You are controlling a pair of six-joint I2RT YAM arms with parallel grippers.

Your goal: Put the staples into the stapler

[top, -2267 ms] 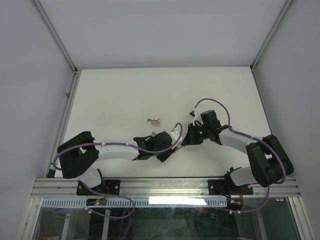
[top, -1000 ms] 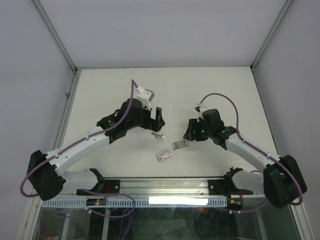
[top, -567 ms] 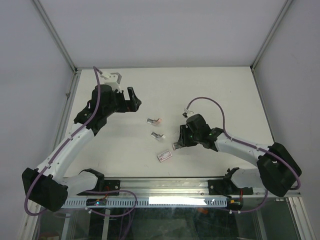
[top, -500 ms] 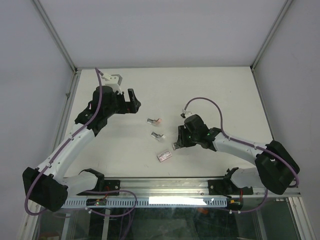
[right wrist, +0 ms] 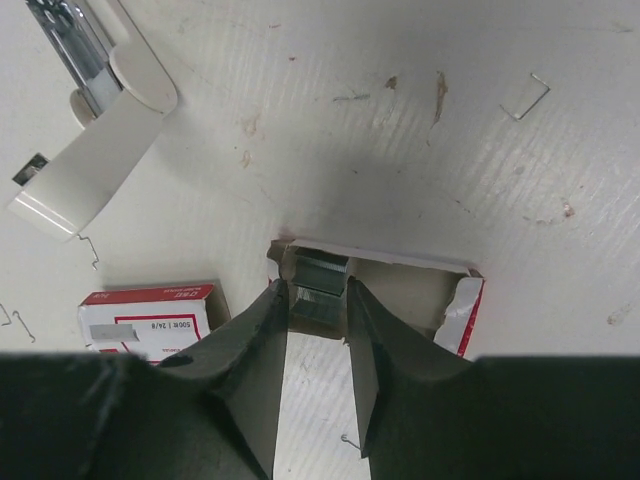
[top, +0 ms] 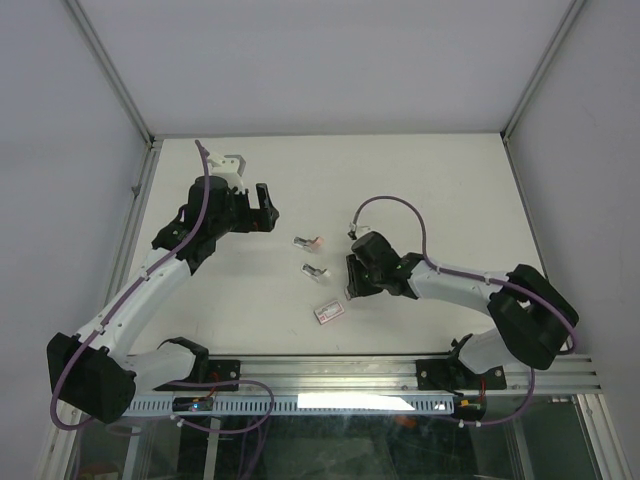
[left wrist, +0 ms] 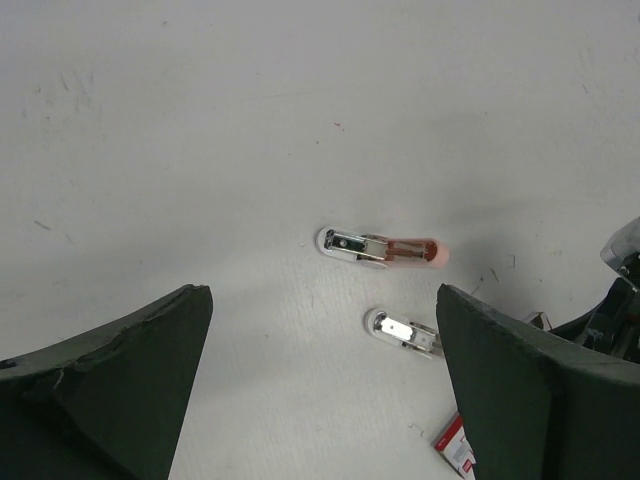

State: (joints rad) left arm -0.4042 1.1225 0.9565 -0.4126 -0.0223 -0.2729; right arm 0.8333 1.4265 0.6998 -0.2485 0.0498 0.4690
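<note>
Two small staplers lie apart on the table: a pink and metal one [top: 310, 242] [left wrist: 385, 247] and a white and chrome one [top: 315, 271] [left wrist: 405, 331] [right wrist: 90, 160]. The staples [right wrist: 318, 278], a short grey strip, sit at the left end of an open cardboard tray [right wrist: 410, 290]. My right gripper [right wrist: 318, 292] [top: 350, 290] reaches into that tray, its fingers part open on both sides of the strip. My left gripper [top: 262, 205] [left wrist: 320, 400] hangs wide open to the far left of the staplers, holding nothing.
A flat red-and-white box [top: 328, 312] [right wrist: 150, 320] [left wrist: 455, 450] lies near the front, left of the tray. Loose single staples [right wrist: 525, 97] are scattered on the white table [top: 450, 190]. Metal frame rails border the left [top: 135, 215] and right sides.
My right gripper has slid left onto the open tray and widened its jaws around the staples. My left arm has swung away to the far left and stays open.
</note>
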